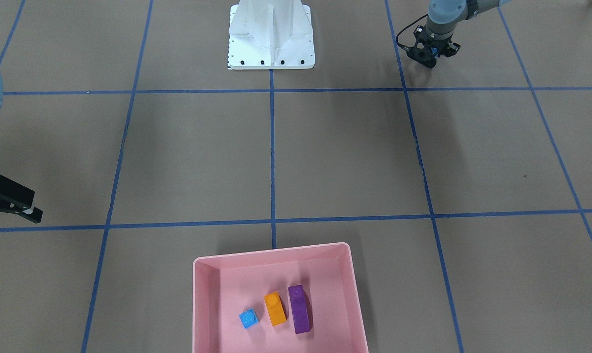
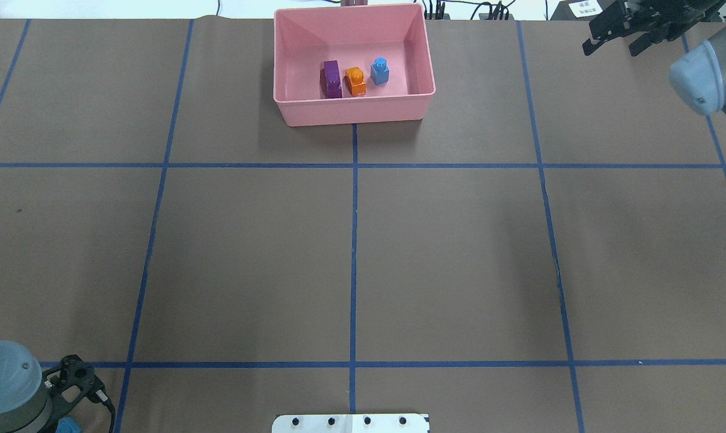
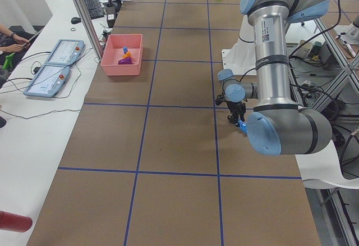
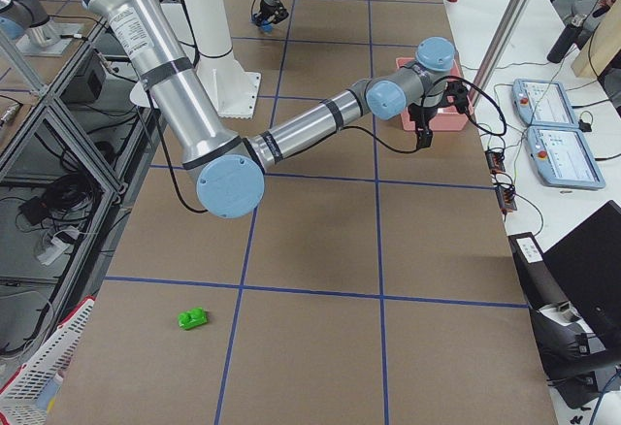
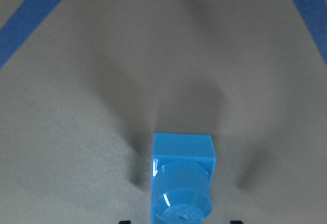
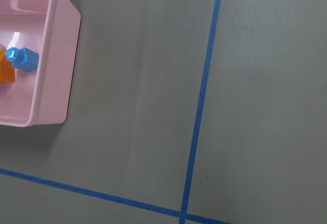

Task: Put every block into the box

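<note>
The left gripper (image 1: pixel 429 59) hangs low over the long blue brick (image 5: pixel 182 175), near the robot-side edge of the table and to the left of the white base (image 1: pixel 271 54). In the wrist view only two dark fingertip corners show at the bottom of the frame, one on each side of the brick and clear of it. The jaws therefore seem to stand open around it with nothing gripped, though this view is cropped too tightly to be sure. A good pickup probably means keeping the brick centred between the fingers, closing squarely on its two long flat sides, and lifting straight up. The carry then crosses the table to the pink box (image 2: pixel 350 111), which sits at the middle of the far edge, and its wall must be cleared. The brick is glossy bright blue, with a round stud facing the camera and a flat squared end beyond, resting on brown paper with a soft shadow. The box already holds the purple brick (image 2: pixel 331 78), the orange brick (image 2: pixel 355 81) and the tiny blue cube (image 2: pixel 380 71) in a row. The green brick (image 4: pixel 193 318) lies alone near the table's right end. The right gripper (image 2: pixel 612 45) hovers beside the box toward the far right, fingers spread and empty.
</note>
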{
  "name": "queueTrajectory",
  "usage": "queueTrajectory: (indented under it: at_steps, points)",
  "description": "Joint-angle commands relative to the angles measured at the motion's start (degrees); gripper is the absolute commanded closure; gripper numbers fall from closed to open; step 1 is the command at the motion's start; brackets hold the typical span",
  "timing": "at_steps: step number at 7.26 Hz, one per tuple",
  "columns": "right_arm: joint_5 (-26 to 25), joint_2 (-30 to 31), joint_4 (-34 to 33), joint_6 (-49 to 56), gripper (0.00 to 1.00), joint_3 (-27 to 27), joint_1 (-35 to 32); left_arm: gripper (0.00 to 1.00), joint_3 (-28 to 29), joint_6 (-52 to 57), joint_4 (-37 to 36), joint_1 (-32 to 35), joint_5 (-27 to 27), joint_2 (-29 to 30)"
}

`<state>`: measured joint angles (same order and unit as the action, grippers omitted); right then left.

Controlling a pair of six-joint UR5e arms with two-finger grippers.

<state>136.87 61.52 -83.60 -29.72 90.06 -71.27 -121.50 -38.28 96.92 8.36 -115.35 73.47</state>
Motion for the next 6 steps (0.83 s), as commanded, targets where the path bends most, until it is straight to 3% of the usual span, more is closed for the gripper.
queueTrajectory:
  at_steps: [1, 4, 6]
  points:
    - [0.33, 0.09, -0.07, 1.33, 0.01, -0.41, -0.97, 1.00, -2.67, -4.49, -0.41, 0.08, 0.04, 0.02]
    - [0.33, 3.24, -0.85, 6.92, 0.01, 0.12, -3.42, 1.00, -10.82, -10.46, -1.38, 0.87, -0.58, -0.25]
    - [-0.54, 9.54, -1.65, 14.92, 0.01, 0.12, -5.71, 1.00, -14.90, -15.85, -1.39, 3.66, -2.24, 2.45]
